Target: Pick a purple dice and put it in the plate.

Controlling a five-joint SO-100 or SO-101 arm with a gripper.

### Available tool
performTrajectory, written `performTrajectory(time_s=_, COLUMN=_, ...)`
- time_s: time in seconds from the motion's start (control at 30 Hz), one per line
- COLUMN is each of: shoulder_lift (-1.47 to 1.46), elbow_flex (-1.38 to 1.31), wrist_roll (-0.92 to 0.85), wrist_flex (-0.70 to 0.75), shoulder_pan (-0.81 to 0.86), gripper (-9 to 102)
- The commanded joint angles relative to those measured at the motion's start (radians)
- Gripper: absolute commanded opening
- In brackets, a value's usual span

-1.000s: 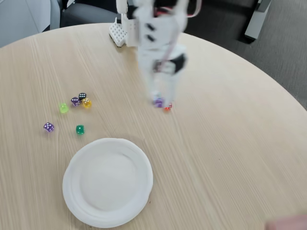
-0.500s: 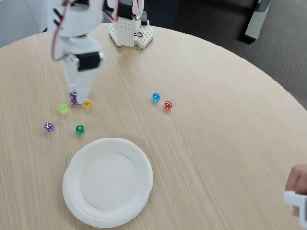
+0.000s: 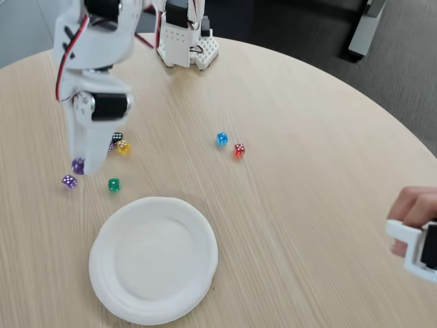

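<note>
A purple dice sits pinched at the very tip of the gripper, clear of the table by the look of it; that would fit a carry rather than a grasp in hand. The jaws are drawn in tight on the cube, with no gap showing beyond its own width. I judge the hold to be slight — only the tip has it, and so small a cube could slip.

Just below and to the left of the tip in the fixed view lies a second purple die, flat on the table and untouched. The green die lies just to the right of that, below the gripper. Just right of the gripper's fingers, in plain view, are the black die and the yellow die, close together.

The plate lies nearer the camera than the tip and a little to the right — empty, well apart from the held cube. The blue die and the red die sit side by side, well off to the right of the gripper.

At the right edge a person's hand holds a white device, far from the work.
</note>
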Motion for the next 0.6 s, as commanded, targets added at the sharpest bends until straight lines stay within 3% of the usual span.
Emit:
performTrajectory(time_s=0.0, shoulder_lift=0.002, elbow_flex=-0.023, wrist_roll=-0.009, wrist_flex=-0.048, shoulder_pan=0.005, gripper=0)
performTrajectory(time_s=0.37, shoulder_lift=0.002, elbow_flex=-0.025, wrist_roll=0.167, wrist_flex=-0.035, shoulder_pan=-0.028, gripper=0)
performTrajectory(time_s=0.57, shoulder_lift=0.018, elbow_flex=-0.023, wrist_roll=0.238, wrist_flex=-0.032, shoulder_pan=-0.193, gripper=0)
